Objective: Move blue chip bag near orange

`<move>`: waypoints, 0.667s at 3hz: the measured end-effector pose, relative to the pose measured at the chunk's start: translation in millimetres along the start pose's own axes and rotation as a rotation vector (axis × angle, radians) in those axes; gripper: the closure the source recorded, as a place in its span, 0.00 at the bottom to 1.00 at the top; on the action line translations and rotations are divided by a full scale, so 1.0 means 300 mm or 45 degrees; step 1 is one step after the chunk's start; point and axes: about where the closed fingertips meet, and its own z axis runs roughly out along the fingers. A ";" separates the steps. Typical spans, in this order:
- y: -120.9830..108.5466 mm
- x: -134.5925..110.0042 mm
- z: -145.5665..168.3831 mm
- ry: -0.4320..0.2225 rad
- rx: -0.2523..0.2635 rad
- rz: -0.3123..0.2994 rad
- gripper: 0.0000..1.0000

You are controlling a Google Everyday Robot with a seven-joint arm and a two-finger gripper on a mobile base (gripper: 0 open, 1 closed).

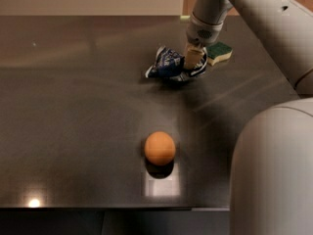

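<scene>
the blue chip bag (168, 63) sits toward the far side of the dark surface (73, 106), at about 12 o'clock from the orange (159, 148) and well apart from it. the tool (192, 65) comes down from the arm (254, 13) onto the bag's right-hand part and looks closed on it: the foil there is bunched up against the pale finger, and the left end is tipped up in a crumple. a green-and-yellow sponge (218, 53) lies just beside the bag at its 2 o'clock, close behind the tool.

the bag should handle as something very light and soft. it is thin crinkly film with air and loose contents, so it will fold and sag rather than hold its shape, and the glossy skin can slip out of a shallow pinch. the best hold is a gathered fold of the body or a crimped end, where the film is doubled and stiffer. a hard squeeze on the middle risks crushing what is inside. once carried, the free end will likely dangle and could drag on the surface.

the orange is round and free to roll, so the bag should be set down at its 12 o'clock side without nudging it.
</scene>
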 end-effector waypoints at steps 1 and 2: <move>0.121 0.016 -0.075 -0.011 -0.011 -0.033 1.00; 0.259 0.011 -0.123 -0.024 -0.028 -0.071 1.00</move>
